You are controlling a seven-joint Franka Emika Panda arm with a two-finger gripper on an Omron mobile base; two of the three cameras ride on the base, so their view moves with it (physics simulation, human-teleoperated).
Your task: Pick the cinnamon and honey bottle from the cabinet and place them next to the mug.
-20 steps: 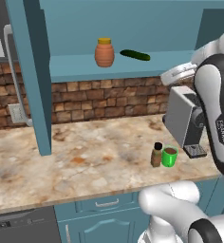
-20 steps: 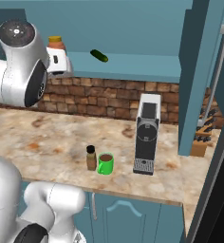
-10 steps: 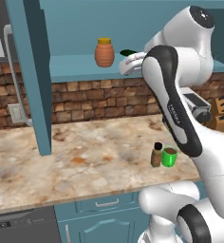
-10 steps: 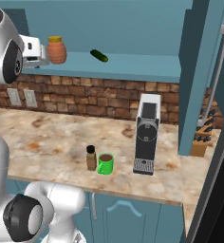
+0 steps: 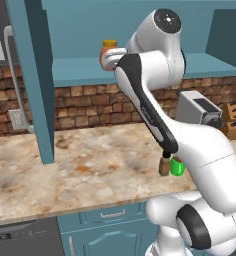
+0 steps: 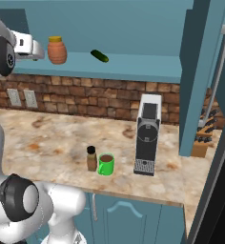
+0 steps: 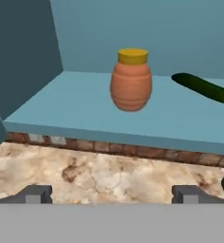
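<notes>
You see the gripper (image 7: pixel 111 193) with jaws spread wide, empty, facing the honey bottle (image 7: pixel 131 80) upright at upper center on the cabinet (image 7: pixel 85 118) shelf, a cucumber (image 7: pixel 203 88) to its right.

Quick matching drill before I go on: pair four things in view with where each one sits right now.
Things:
1. honey bottle
2. cucumber
3. cinnamon
4. coffee machine

Places:
A. on the counter, beside the mug's left in the right base view
B. upright on the cabinet shelf, ahead of the open gripper
C. lying on the cabinet shelf
D. on the counter, right of the mug

Pairs: 1-B, 2-C, 3-A, 4-D
</notes>
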